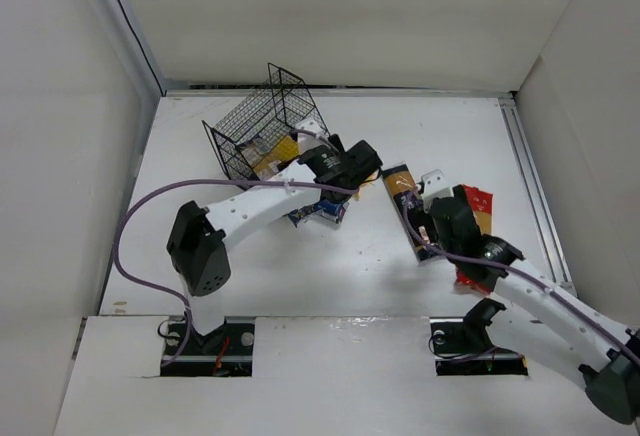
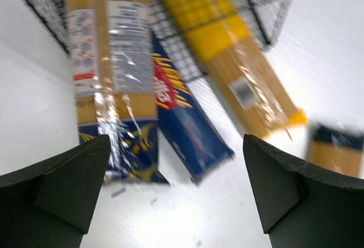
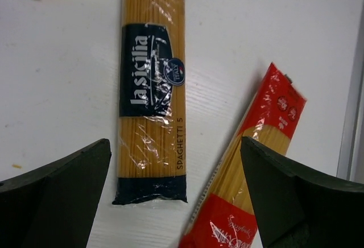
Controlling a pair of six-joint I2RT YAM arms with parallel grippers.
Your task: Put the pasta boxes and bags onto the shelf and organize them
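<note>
The shelf [image 1: 262,121], a black wire rack, stands tilted at the back left. Pasta packs stick out of its mouth: a clear spaghetti bag with a blue end [image 2: 111,89], a dark-blue box [image 2: 185,114] and a yellow bag [image 2: 227,43]. My left gripper [image 1: 345,166] [image 2: 176,140] hovers open well above their near ends, holding nothing. My right gripper [image 1: 440,211] [image 3: 175,141] is open above an orange-brown pack with a dark label [image 3: 151,89] [image 1: 400,191] and a red-and-yellow spaghetti bag [image 3: 256,185] [image 1: 478,206], which lie flat on the table.
Another pack's end [image 2: 335,145] shows at the right edge of the left wrist view. White walls enclose the table on the left, back and right. A metal rail [image 1: 535,191] runs along the right side.
</note>
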